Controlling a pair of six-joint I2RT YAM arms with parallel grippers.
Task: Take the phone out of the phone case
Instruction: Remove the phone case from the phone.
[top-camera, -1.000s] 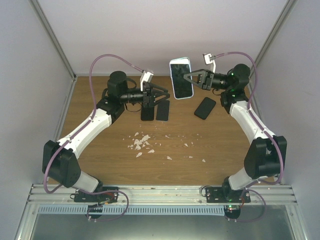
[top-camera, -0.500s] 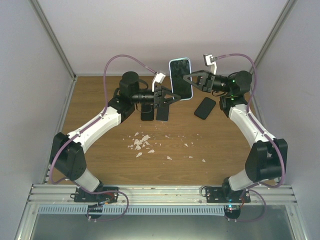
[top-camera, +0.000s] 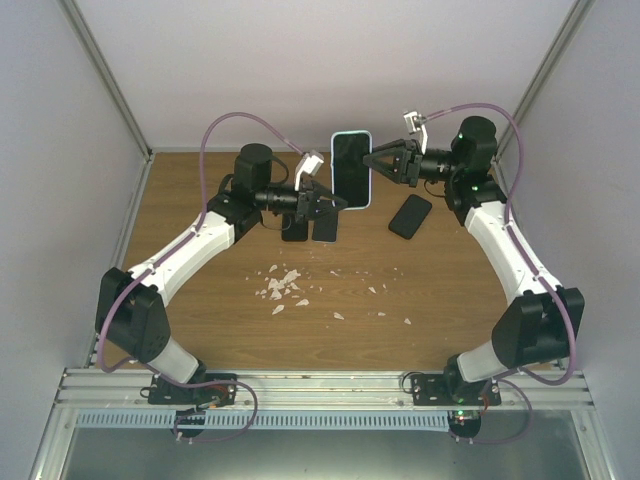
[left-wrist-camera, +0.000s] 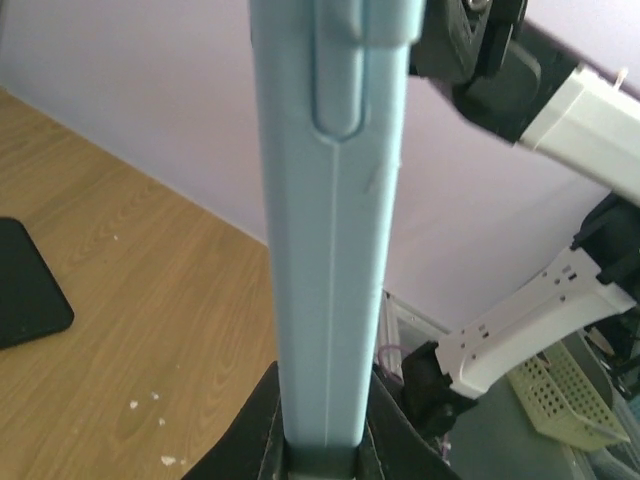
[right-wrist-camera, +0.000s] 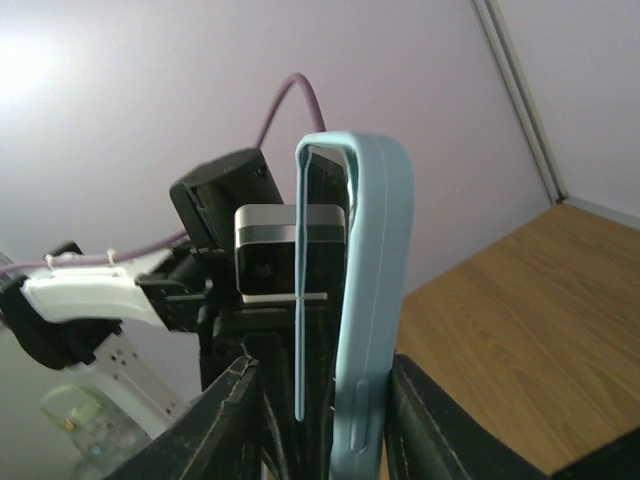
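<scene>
The phone in its light blue case (top-camera: 351, 168) is held upright in the air above the back of the table. My left gripper (top-camera: 334, 202) is shut on the case's lower end; the left wrist view shows the blue case edge (left-wrist-camera: 325, 250) clamped between the jaws. My right gripper (top-camera: 373, 160) straddles the case's right edge. In the right wrist view the case (right-wrist-camera: 372, 300) lies against one finger (right-wrist-camera: 425, 420), with a visible gap to the other finger (right-wrist-camera: 235, 420), so the jaws stand open. The dark phone face shows inside the case lip.
Two dark flat phones or cases lie side by side (top-camera: 309, 224) under the left gripper, and a third (top-camera: 410, 215) lies to the right; one shows in the left wrist view (left-wrist-camera: 25, 285). White crumbs (top-camera: 283, 284) are scattered mid-table. Walls enclose three sides.
My left arm swung right and closed on the lower end of the cased phone. The right gripper and phone shifted slightly left, and the phone now stands more upright.
</scene>
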